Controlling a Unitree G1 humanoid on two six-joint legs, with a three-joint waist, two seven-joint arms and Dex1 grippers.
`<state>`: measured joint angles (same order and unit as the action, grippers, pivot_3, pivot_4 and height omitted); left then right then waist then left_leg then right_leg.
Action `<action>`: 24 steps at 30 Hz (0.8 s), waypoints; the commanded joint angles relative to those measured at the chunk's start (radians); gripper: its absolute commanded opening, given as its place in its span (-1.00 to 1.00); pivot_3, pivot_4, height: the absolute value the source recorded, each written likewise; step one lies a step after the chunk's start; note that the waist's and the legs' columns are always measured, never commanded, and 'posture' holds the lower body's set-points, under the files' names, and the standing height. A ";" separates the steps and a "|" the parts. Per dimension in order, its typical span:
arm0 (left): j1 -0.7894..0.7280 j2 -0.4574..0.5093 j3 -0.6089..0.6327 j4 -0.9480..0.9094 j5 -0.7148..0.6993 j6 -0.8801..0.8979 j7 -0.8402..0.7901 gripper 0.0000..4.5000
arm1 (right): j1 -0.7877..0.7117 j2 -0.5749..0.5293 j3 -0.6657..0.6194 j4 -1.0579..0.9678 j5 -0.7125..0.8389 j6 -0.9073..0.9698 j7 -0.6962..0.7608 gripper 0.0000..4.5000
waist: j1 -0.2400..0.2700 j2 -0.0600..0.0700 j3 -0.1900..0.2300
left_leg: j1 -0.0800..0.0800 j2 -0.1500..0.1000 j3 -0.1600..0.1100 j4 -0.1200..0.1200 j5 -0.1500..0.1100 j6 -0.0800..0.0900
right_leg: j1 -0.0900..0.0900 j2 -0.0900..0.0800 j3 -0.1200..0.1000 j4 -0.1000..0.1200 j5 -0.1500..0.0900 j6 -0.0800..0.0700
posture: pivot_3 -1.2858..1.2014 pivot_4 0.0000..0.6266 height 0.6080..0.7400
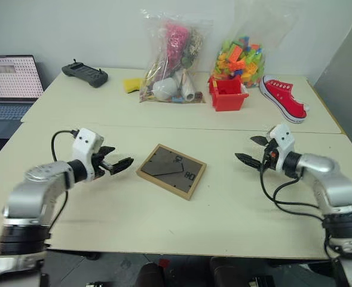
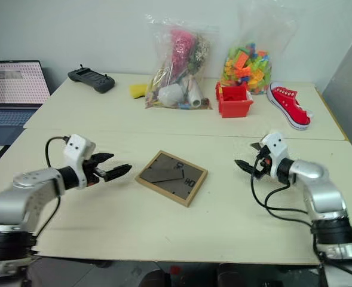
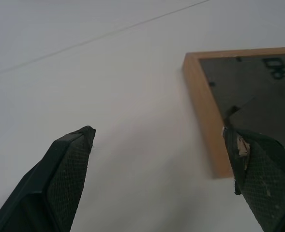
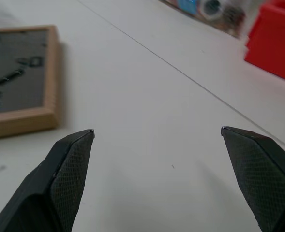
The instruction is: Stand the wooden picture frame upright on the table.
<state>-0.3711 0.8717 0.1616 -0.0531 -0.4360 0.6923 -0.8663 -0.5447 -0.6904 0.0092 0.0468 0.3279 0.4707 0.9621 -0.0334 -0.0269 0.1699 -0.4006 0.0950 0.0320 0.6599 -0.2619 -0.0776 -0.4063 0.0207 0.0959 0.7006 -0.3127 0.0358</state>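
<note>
Two grippers hover low over the near part of the table [image 1: 235, 209], one on each side of a single wooden picture frame [image 1: 171, 170], and both hold nothing. The left gripper [image 1: 117, 164] has its two black fingers spread apart, tips aimed at the frame's left corner and just short of it; the right gripper [image 1: 251, 150] is likewise spread wide and stands well apart from the frame's right side. The frame lies flat, face down, turned diagonally near the middle of the tabletop: a light-wood rim around a dark brown back panel, with the fold-out stand lying closed against it and black marks near one corner. Farther back, past a seam across the tabletop, stand one red bin [image 1: 227, 94], one red sneaker [image 1: 282, 97] with a white sole, two clear bags, one bag of mixed items [image 1: 171, 57] and one bag of coloured blocks [image 1: 242, 55], one black handheld controller [image 1: 85, 73], and one open laptop [image 1: 9, 78] at the far left.
</note>
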 commanded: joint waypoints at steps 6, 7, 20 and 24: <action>-0.007 0.028 0.003 -0.078 -0.007 0.012 -0.023 1.00 | -0.130 -0.001 0.075 0.154 -0.032 -0.066 0.150 0.98 | 0.001 -0.002 0.002 | -0.001 0.000 0.000 0.001 -0.001 0.001 | 0.000 0.000 0.000 -0.001 0.000 0.000 | 0.03 -0.52 1.00; 0.001 0.030 0.003 -0.086 0.000 0.007 -0.020 1.00 | -0.141 0.006 0.077 0.165 -0.035 -0.069 0.152 0.98 | 0.001 -0.002 0.002 | -0.001 0.000 0.000 0.001 -0.001 0.001 | 0.000 0.000 0.000 -0.001 0.000 0.000 | 0.03 -0.52 1.00; 0.240 -0.078 0.088 -0.255 -0.024 0.095 0.162 0.01 | -0.377 0.253 0.172 0.643 -0.232 -0.352 0.036 -0.13 | -0.017 -0.002 0.002 | -0.001 0.000 0.001 0.001 -0.001 0.002 | -0.001 -0.002 0.000 -0.001 0.000 0.000 | 0.03 -0.52 1.00; 0.265 -0.134 0.033 -0.278 0.016 0.081 0.221 -0.36 | -0.395 0.310 0.180 0.726 -0.263 -0.398 0.024 -0.54 | -0.015 -0.003 0.002 | -0.001 0.000 0.001 0.001 -0.001 0.001 | 0.000 -0.003 0.000 0.000 0.000 0.000 | 0.03 -0.52 1.00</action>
<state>-0.1115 0.7491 0.2078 -0.2897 -0.4395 0.7834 -0.6763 -0.9172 -0.3896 0.1899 0.7529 0.0800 0.1139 0.9903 -0.0487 -0.0296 0.1718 -0.4013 0.0948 0.0330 0.6609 -0.2626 -0.0763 -0.4065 0.0180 0.0959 0.7002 -0.3124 0.0357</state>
